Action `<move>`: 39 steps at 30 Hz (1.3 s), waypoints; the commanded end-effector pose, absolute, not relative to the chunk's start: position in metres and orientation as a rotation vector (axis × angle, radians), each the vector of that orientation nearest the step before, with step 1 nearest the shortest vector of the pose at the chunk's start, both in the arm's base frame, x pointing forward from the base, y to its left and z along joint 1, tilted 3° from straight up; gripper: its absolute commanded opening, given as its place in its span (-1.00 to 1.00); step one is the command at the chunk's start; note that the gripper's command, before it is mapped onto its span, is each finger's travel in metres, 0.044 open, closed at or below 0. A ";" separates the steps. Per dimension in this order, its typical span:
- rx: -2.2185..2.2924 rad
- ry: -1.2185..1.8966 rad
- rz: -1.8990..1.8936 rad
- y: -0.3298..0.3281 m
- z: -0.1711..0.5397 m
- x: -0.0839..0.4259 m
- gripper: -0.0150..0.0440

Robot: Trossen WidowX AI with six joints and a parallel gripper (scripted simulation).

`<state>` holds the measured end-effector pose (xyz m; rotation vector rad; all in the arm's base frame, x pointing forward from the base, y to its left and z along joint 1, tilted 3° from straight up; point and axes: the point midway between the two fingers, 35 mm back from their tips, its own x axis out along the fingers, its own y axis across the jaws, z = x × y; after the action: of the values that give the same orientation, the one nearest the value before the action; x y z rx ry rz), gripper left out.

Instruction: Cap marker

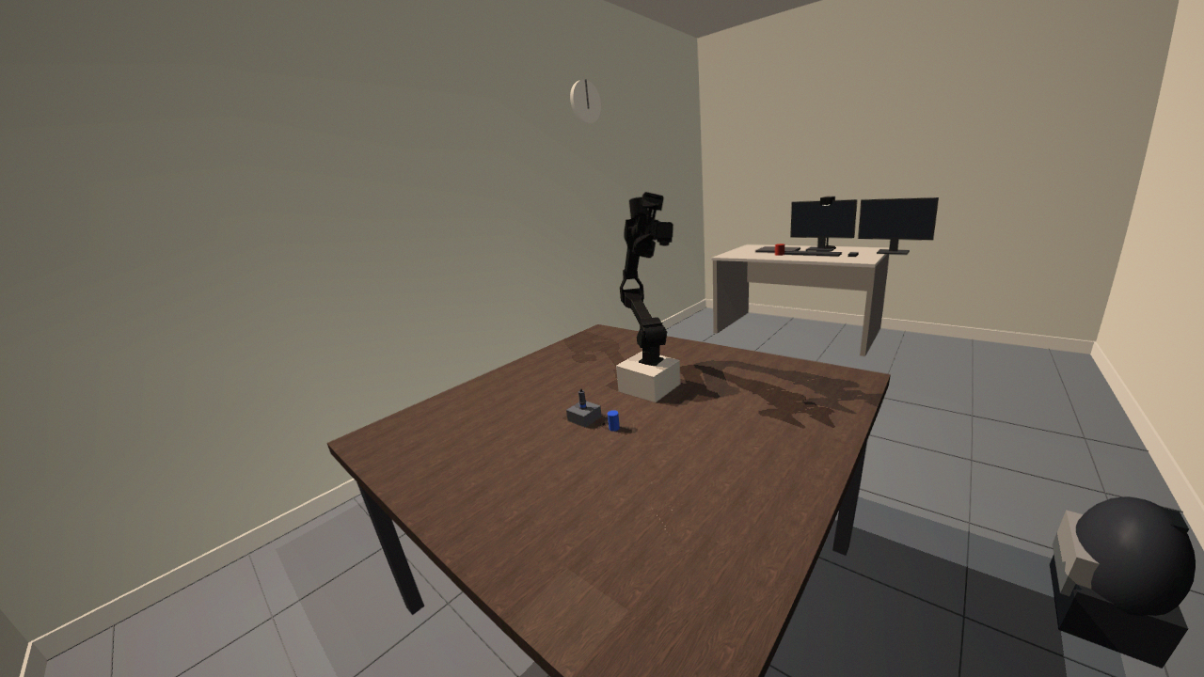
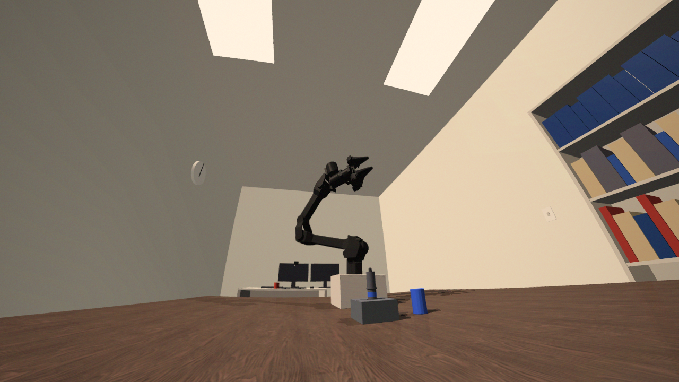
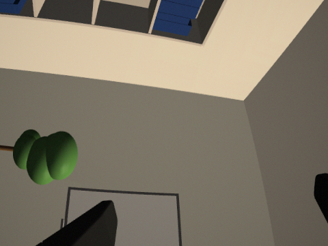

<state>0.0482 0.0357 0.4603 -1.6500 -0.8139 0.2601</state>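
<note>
Nearest in the exterior view, the grey holder block (image 2: 375, 310) keeps the marker (image 2: 371, 284) upright, and the blue cap (image 2: 418, 300) stands loose on the table (image 2: 522, 332) just beside it — apart, untouched. Behind, the arm rears high, its gripper (image 2: 364, 167) spread wide and empty, far above both. The risk I see: a careless descent could topple the small cap or clip the marker — they stand close together.
</note>
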 end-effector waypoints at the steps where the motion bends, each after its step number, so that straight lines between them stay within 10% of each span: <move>1: -1.641 -0.802 0.271 0.038 0.460 0.050 0.78; 6: -1.379 -0.467 0.499 0.079 0.432 0.110 0.38; 39: 0.470 1.189 -0.206 0.058 0.150 0.301 0.38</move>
<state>0.2952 0.0801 0.2097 0.1205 0.9744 0.1081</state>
